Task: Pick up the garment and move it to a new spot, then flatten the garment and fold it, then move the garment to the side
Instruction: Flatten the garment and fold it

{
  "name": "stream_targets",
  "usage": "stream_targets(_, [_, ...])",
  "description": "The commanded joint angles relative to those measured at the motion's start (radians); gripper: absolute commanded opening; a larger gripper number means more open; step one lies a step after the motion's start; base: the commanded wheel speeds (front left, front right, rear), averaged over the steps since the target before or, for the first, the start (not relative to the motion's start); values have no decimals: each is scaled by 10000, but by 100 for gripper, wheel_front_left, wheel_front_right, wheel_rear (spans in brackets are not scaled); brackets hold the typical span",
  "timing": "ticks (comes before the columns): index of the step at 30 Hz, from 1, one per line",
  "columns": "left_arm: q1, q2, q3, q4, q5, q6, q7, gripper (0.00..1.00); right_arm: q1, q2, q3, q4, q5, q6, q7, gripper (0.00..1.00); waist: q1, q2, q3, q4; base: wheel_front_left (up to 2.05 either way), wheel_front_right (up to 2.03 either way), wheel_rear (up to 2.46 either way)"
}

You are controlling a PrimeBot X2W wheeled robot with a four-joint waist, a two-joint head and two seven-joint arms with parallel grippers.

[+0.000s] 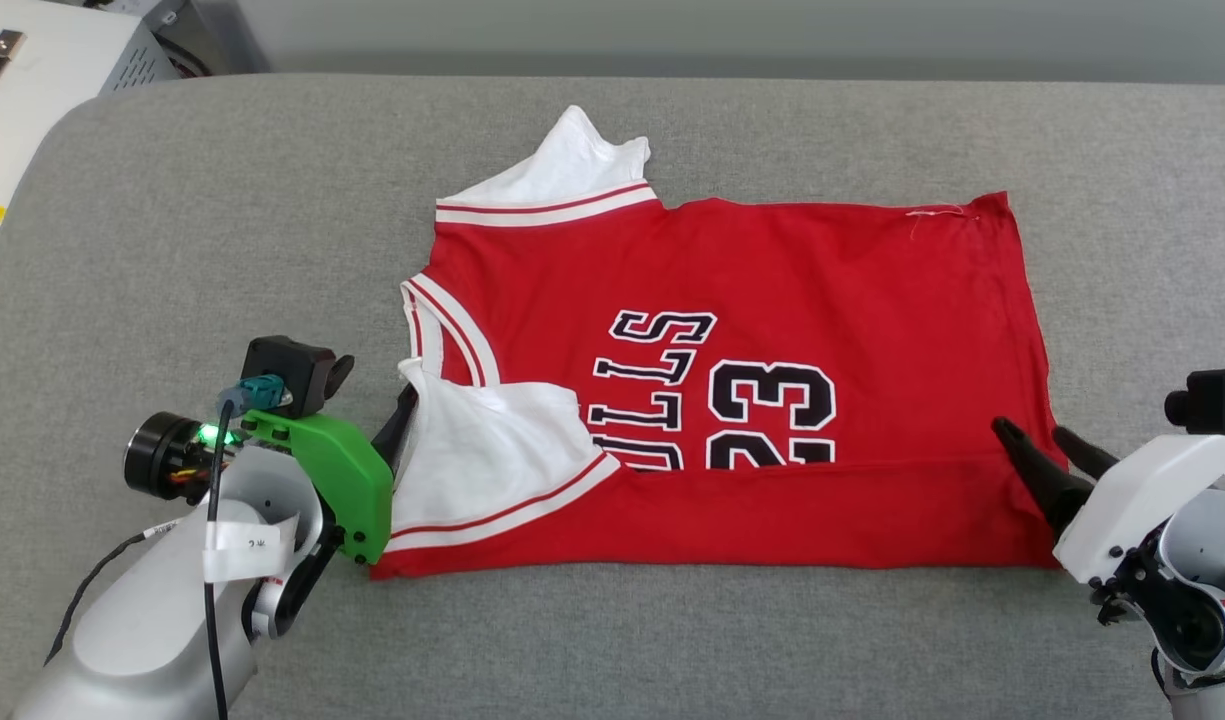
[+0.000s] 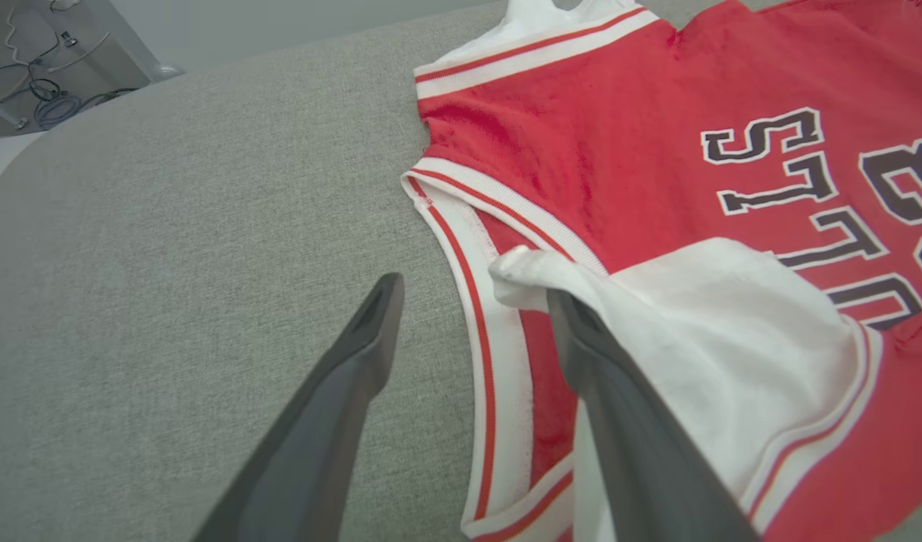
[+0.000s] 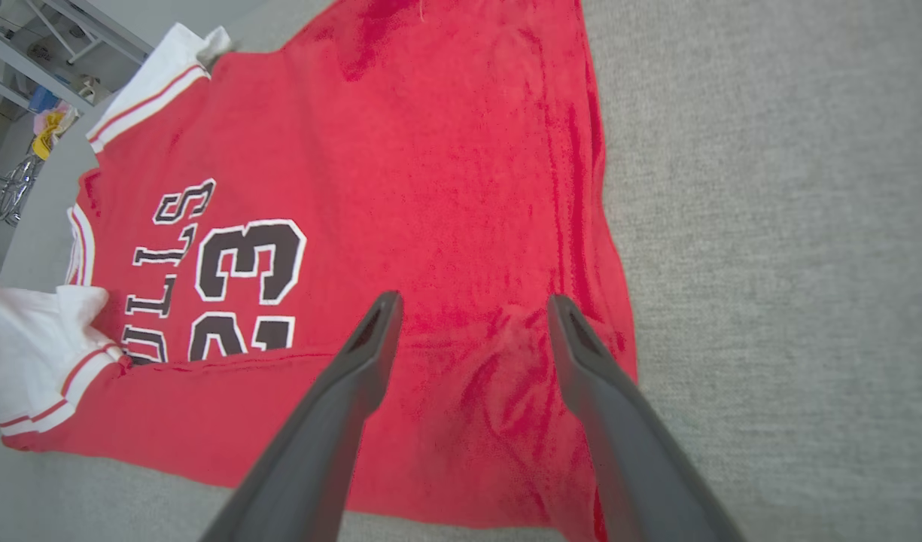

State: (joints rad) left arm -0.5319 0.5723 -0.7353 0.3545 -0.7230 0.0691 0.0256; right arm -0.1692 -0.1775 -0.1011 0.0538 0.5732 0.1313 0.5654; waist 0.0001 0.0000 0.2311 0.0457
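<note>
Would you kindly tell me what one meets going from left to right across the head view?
left claw → folded white sleeve of the red jersey → "BULLS 23" lettering → right claw

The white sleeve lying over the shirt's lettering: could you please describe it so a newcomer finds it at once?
On the grey table lies a red shirt, its near edge folded up. The sleeve sits at that fold's left end. Unlike the far sleeve, which pokes out onto the table, it lies folded onto the red cloth.
</note>
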Motion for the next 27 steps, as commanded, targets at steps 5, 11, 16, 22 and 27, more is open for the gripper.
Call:
stream_targets(5, [194,-5,187,-390,-100,537,-168,100,176,-647,639,-595,-269,-6,-1041,100,-1,0,-735,9,0,0,0])
stream_targets(11, [1249,26,527,-1443,-746,1301,-13,100,872,-1106,1065,-979,-891,-6,-1480,100,-1,0,-1286,-10,0,0,0])
stream_targets(16, [2285,235,700,-2525,-1208,1980,279,100,1531,-1097,934,-1371,-1262,-6,-1133,100,-1,0,-1473,-49,0,0,0])
stream_targets(22, [3398,588,726,-3601,-1595,2706,765,100,2092,-793,678,-1868,-1667,-6,-529,100,-1,0,-1394,-173,0,0,0])
stream_targets(27, [3842,897,532,-3913,-1690,3079,1369,100,2369,-438,365,-2140,-2082,-6,227,100,-1,0,-1169,-282,0,0,0])
